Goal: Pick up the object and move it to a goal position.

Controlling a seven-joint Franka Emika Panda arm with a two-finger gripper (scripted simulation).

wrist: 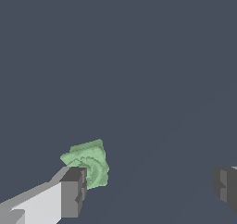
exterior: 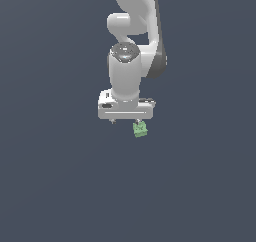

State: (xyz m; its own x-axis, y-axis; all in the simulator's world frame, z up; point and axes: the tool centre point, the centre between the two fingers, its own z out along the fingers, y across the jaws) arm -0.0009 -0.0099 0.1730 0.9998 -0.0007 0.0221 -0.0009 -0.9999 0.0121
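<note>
Inspector: The gripper (exterior: 125, 121) is standing wide open and holding nothing. In the wrist view its two dark fingertips (wrist: 74, 190) are sitting far apart, and the lump (wrist: 88, 164) is lying just beside one of them, off-centre in the gap, not midway.

Clerk: And its place on the counter (exterior: 45, 186)?

Inspector: No edge or corner of the counter is showing in either view, so I cannot place it that way. In the exterior view the lump (exterior: 140, 130) is peeking out just below the gripper body, towards that view's right. Whether a finger is touching it, I cannot tell.

Clerk: How is it likely to handle?

Inspector: I am judging it light and stiff: small, narrower than the open span. The ridged faces are probably offering fair grip, though the uneven shape may be prone to twisting. I am advising centring first, then closing across its flatter opposite sides.

Clerk: Appearance?

Inspector: Light green, blocky, its surface ridged and irregular.
</note>
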